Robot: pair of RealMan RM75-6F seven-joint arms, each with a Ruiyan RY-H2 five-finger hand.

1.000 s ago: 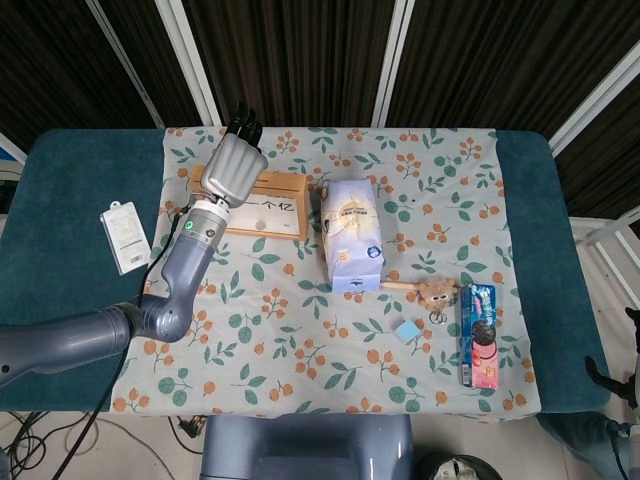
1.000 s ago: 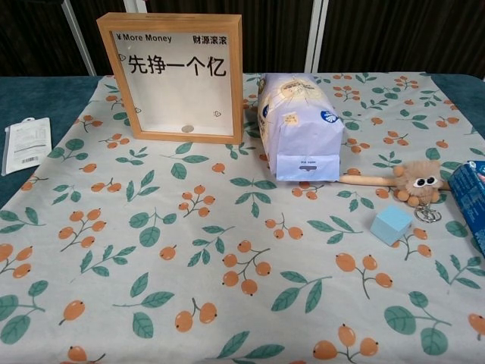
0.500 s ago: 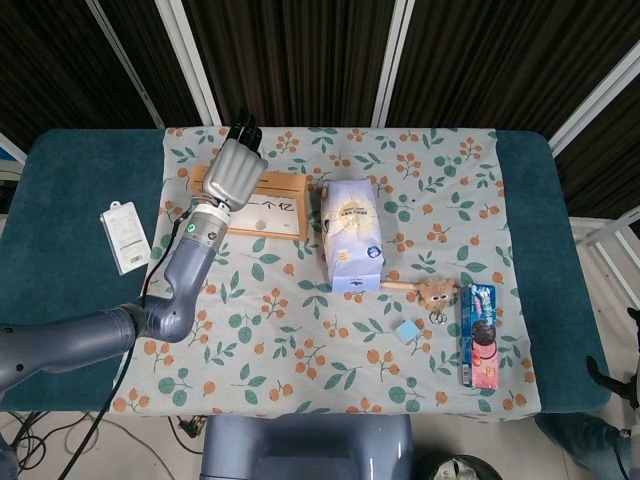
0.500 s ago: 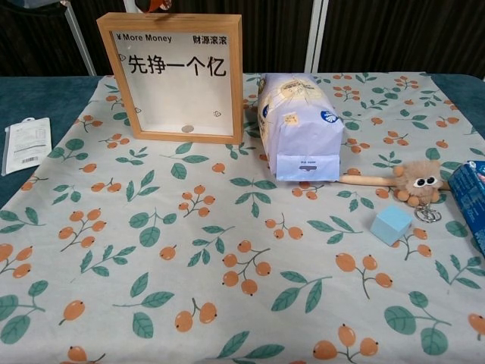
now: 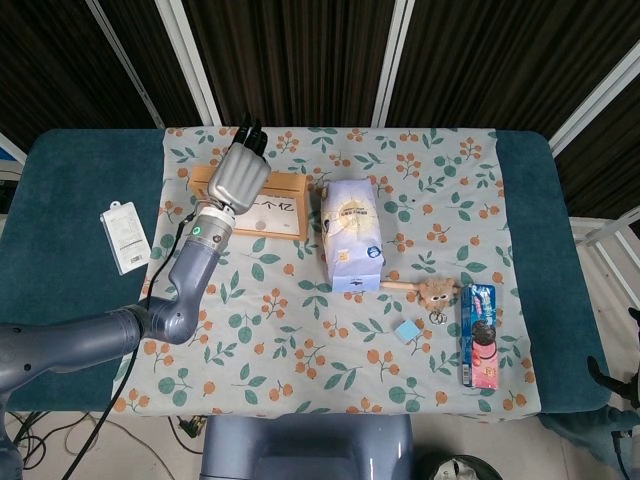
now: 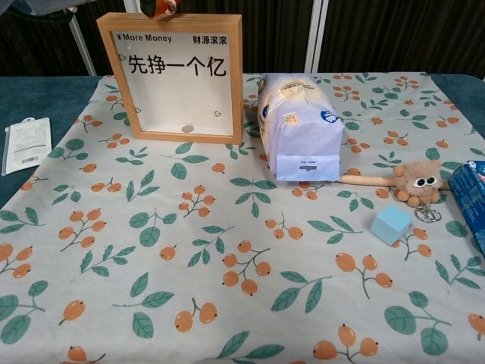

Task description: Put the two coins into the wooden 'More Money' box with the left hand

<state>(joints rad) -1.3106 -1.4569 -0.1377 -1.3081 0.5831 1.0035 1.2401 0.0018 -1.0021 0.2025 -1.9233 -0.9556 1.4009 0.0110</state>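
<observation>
Wooden box [image 6: 180,76] upright, long axis left-right, front facing robot; left hand [image 5: 238,176] over top edge, grasp unclear.

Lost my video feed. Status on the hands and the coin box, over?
Left hand over top of More Money box, grip unclear. Right hand only partly in view. One coin inside at box bottom. Nothing blocking the box.

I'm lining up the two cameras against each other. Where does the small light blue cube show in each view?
Head view: the small light blue cube lies lower right of centre on the floral tablecloth.
Chest view: the cube sits at the right, at mid height.
Shared landmark: the furry brown toy on a wooden stick lies near it in both views, toward the far side of the table.
</observation>
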